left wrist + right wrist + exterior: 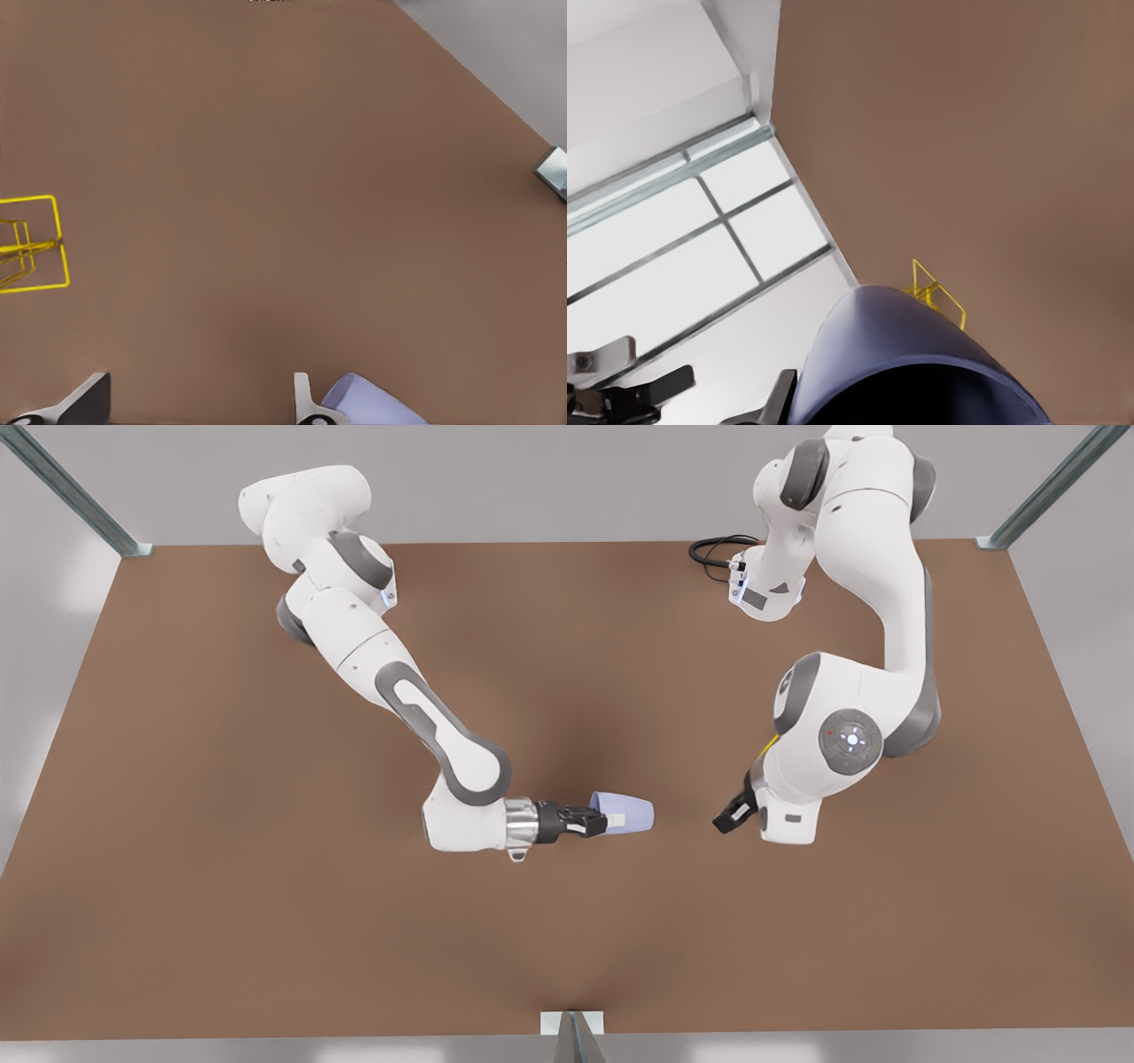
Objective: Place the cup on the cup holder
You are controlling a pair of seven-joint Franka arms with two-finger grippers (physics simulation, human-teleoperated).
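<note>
Cup (627, 812) is held on its side above the middle of the brown table (266, 886), the right gripper (595, 821) pinching its rim wall. The yellow wire cup holder (25, 250) stands to the front view's right, mostly hidden under the waiting left arm. The left gripper (731, 815) hangs there with fingers spread wide and empty. I judge two risks. A rim-only pinch may let the cup pivot or slip during reorientation. The parked left arm also crowds the approach, so a collision or a missed prong seems likely.
</note>
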